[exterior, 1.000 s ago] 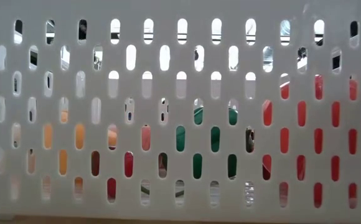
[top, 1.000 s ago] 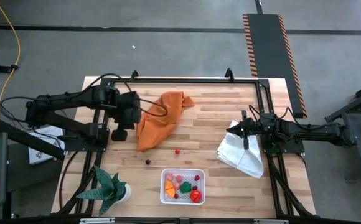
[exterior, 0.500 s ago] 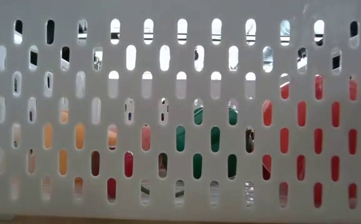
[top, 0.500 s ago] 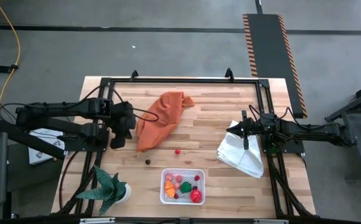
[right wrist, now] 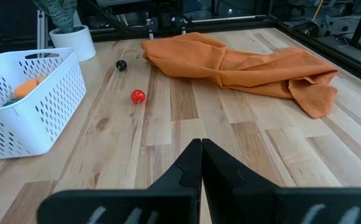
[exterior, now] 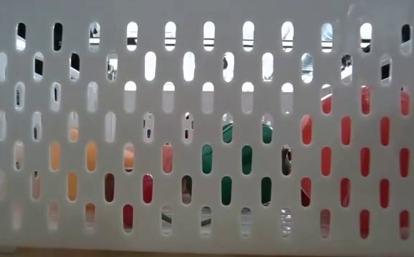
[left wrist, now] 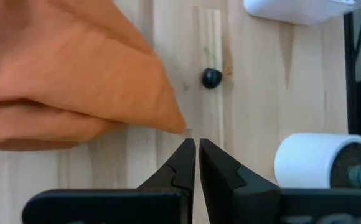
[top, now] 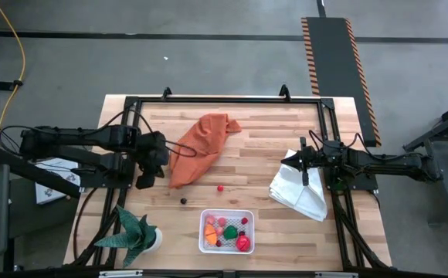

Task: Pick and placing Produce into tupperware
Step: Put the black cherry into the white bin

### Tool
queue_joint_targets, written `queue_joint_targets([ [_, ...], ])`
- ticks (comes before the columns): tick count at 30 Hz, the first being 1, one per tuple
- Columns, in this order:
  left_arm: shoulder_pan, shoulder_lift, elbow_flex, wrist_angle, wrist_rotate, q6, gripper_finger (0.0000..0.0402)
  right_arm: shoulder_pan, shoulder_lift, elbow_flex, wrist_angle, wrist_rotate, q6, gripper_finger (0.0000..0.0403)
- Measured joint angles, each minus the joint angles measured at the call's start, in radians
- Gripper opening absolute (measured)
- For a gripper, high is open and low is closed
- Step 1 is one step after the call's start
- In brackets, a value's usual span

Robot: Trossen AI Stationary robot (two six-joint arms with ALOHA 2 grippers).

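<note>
Orange cloth (top: 199, 147) lies crumpled on the wooden table (top: 255, 131), and everything else is easiest placed from it. One white folded cloth (top: 300, 189) sits well apart from it toward the right arm's side, and one potted plant (top: 137, 234) in a white pot stands at the near corner on the left arm's side. The tupperware (top: 225, 231), a white slotted basket, rests on the near edge of the table, a little way from the orange cloth's lower tip; it holds several pieces of Produce (top: 231, 234), among them orange, pink, green and red ones, too bunched to count exactly. Two pieces lie loose on the bare wood between the orange cloth and the basket: one small red piece (top: 219, 187) and one dark berry (top: 183, 201). In the low view the basket's perforated wall (exterior: 207, 86) fills the whole picture and blocks the table behind it, with coloured pieces showing through the slots. The left gripper (top: 146, 176) reaches in from the left arm's side, pointing steeply down over the table, just beside the orange cloth's lower corner; its fingers are pressed together with nothing between them, and the dark berry lies ahead of its tips. The right gripper (top: 305, 177) hangs over the white folded cloth, well away from the orange cloth, arm stretched flat, fingers likewise pressed together and empty.
</note>
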Motion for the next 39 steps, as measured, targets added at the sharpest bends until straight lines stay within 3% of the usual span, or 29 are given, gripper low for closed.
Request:
queue_joint_targets([
  [19, -0.262, 0.001, 0.000, 0.106, -0.282, -0.212, 0.0012, 0.000, 0.000, 0.000, 0.000, 0.000, 0.000, 0.0000],
  [31, -0.354, 0.001, -0.128, 0.271, -0.289, -0.355, 0.0012, 0.000, 0.000, 0.000, 0.000, 0.000, 0.000, 0.0000],
  [39, -0.363, 0.001, -0.203, 0.420, -0.284, -0.360, 0.0016, 0.000, 0.000, 0.000, 0.000, 0.000, 0.000, 0.0000],
])
